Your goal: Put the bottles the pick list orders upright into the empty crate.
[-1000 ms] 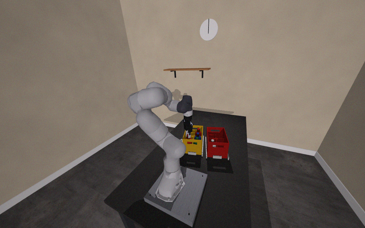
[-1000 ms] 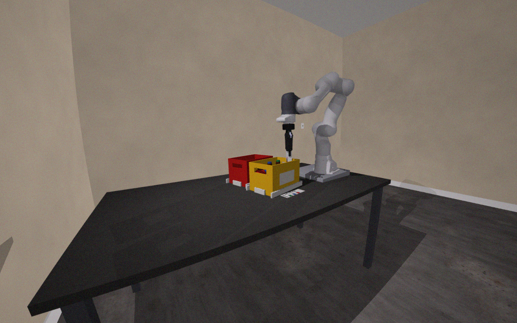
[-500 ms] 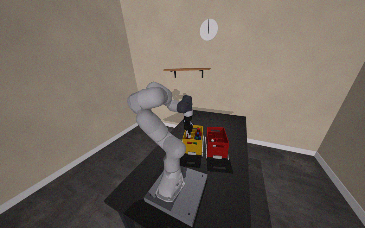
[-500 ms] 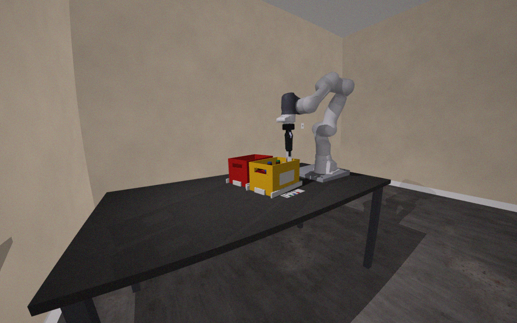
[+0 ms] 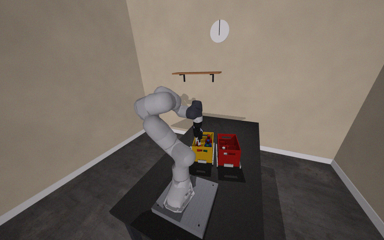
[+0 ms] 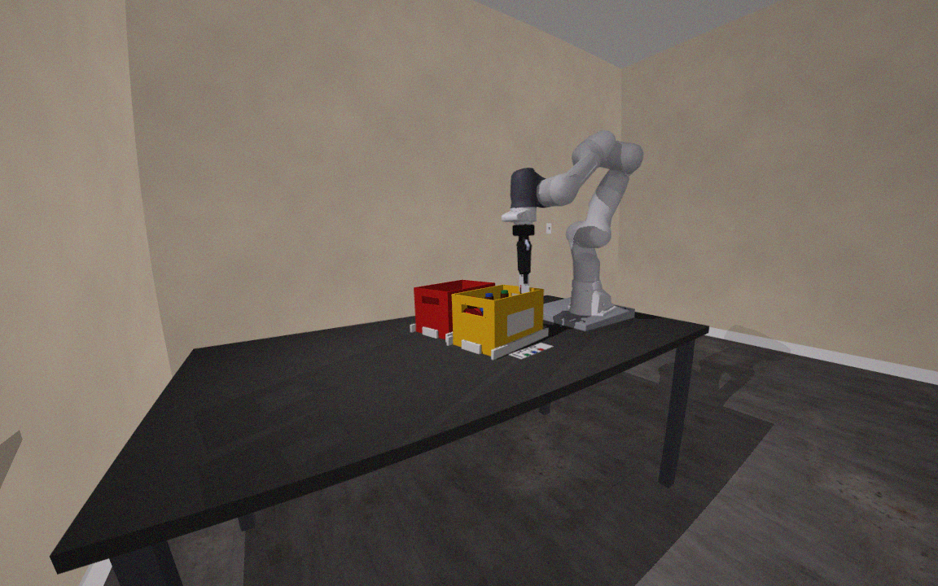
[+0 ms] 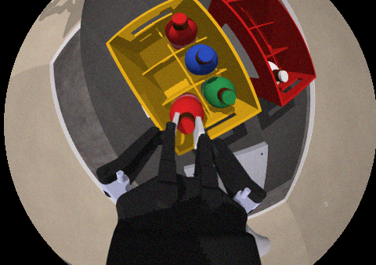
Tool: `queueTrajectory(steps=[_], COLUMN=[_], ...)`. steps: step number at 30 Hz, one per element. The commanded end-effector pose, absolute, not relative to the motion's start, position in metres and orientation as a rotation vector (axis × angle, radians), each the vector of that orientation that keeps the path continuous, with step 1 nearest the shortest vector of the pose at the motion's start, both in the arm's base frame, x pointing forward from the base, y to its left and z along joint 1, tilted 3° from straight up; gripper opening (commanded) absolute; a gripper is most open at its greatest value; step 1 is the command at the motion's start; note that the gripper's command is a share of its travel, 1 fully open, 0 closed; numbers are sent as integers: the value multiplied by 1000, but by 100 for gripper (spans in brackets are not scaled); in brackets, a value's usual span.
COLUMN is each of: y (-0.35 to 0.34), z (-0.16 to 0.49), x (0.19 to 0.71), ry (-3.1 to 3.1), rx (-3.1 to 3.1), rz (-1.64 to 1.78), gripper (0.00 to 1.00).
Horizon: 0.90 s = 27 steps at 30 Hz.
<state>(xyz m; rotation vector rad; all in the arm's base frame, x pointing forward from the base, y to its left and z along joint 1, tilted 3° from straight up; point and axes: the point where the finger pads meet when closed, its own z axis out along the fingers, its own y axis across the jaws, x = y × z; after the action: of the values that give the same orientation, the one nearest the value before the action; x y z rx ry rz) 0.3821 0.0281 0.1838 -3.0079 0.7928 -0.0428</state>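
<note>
Walls: beige, mottled. Above my black table (image 5: 241,202) (image 6: 297,408) (image 7: 113,96): wooden shelf (image 5: 196,72), round white clock (image 5: 223,31). Floor: dark grey, shadowed. Baseboard: white. Light: dim.
</note>
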Motion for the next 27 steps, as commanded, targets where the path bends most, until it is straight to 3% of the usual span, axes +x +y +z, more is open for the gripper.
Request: queueTrajectory(steps=[1, 27], y=[29, 29], z=[186, 175], x=[386, 387], ry=[786, 786], rx=[-3007, -3007], rz=[-65, -65], gripper=[0, 0])
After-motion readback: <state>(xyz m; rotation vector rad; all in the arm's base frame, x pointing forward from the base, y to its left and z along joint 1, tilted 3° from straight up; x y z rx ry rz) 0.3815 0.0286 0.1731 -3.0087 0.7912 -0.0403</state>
